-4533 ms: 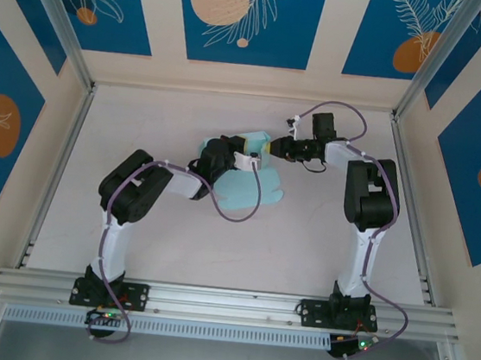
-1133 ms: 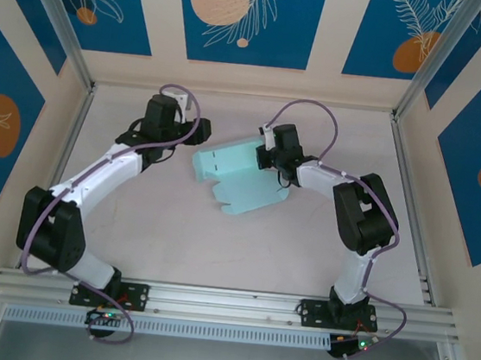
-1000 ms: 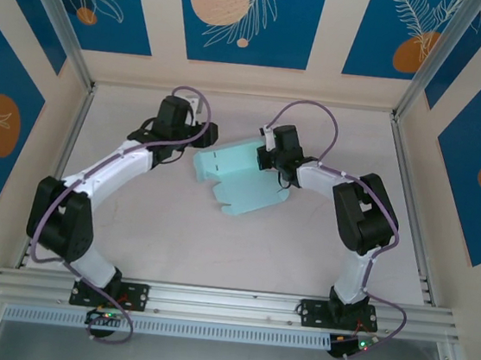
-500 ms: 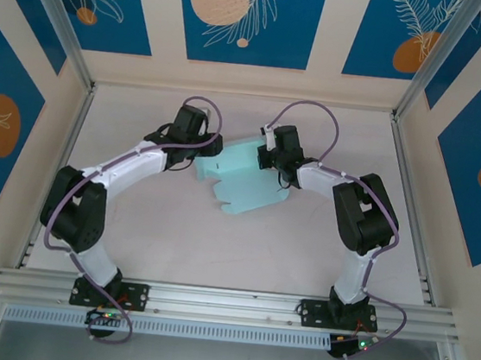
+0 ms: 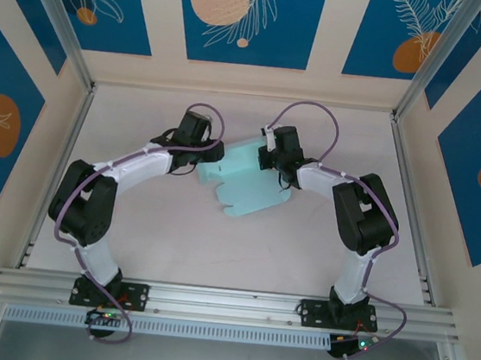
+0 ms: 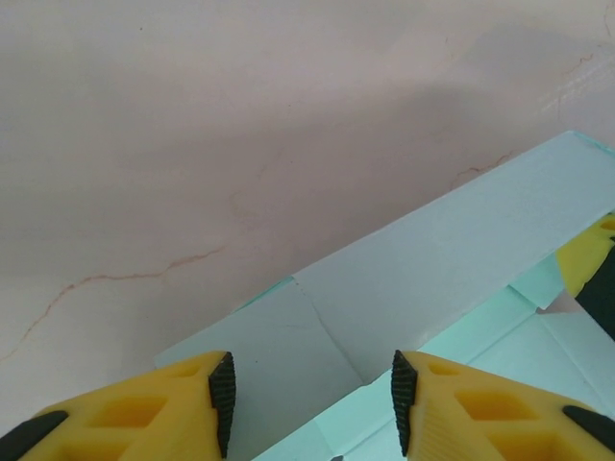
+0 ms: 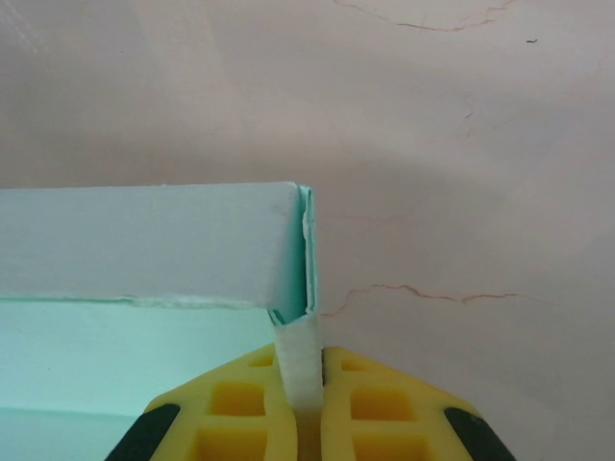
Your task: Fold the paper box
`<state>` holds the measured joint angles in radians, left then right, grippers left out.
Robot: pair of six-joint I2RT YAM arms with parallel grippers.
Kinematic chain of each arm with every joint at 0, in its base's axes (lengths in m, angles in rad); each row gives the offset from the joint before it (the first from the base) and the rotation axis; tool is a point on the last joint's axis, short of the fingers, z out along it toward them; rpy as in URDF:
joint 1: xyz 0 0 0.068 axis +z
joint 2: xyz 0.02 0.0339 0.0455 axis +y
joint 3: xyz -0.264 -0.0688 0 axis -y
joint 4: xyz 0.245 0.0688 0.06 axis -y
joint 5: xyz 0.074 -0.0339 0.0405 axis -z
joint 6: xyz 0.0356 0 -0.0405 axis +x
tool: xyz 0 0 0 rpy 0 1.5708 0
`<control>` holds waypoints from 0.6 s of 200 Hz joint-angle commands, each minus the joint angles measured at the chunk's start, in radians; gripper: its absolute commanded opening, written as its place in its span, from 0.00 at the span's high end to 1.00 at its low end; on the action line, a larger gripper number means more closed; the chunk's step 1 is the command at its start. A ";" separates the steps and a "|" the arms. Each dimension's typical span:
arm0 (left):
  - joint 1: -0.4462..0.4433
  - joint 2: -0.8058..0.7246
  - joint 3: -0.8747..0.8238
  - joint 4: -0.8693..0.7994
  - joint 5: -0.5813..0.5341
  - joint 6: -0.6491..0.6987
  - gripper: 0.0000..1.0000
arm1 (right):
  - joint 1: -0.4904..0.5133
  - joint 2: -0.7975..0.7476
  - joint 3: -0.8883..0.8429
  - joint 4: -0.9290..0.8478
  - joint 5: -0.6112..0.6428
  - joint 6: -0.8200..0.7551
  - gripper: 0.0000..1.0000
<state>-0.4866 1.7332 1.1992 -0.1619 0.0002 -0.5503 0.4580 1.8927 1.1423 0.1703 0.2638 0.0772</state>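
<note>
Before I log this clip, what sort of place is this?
Probably a purpose-built robot test cell: a pale table boxed in by aluminium frame rails, blue leaf-print wall panels, left arm and right arm bolted to the near rail.

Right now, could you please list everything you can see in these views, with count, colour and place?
paper box: one, pale light blue, partly folded, mid-table between the grippers.
table: one, pale pinkish beige, faintly veined, under everything.
wall panels: several, blue with orange discs and white leaves, around the table.
rail: one, silver, near edge, carrying the arm bases.
cables: two, purple, one along each arm.
left arm, right arm: white and black.
left gripper: yellow, black pads, open at the box's left end.
right gripper: yellow, shut on a tab of the box.
</note>
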 commanded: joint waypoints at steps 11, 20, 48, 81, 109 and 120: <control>-0.009 0.022 -0.054 0.052 0.105 -0.064 0.59 | 0.006 -0.010 0.000 0.046 0.004 0.036 1.00; -0.009 0.019 -0.072 0.077 0.131 -0.079 0.59 | 0.005 -0.008 -0.001 0.047 0.004 0.038 1.00; -0.006 -0.036 -0.127 0.087 0.065 -0.082 0.47 | 0.005 -0.007 -0.007 0.049 0.007 0.041 1.00; 0.038 -0.118 -0.188 0.084 0.004 -0.053 0.45 | 0.005 -0.011 -0.007 0.049 0.005 0.041 1.00; 0.060 -0.116 -0.210 0.095 0.046 -0.048 0.51 | 0.007 -0.017 -0.004 0.043 -0.001 0.041 1.00; 0.062 -0.131 -0.229 0.139 0.069 -0.061 0.54 | 0.010 -0.019 -0.003 0.040 0.000 0.042 1.00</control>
<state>-0.4377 1.6386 1.0069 -0.0803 0.0341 -0.6170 0.4583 1.8927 1.1423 0.1764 0.2771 0.1040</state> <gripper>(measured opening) 0.480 0.099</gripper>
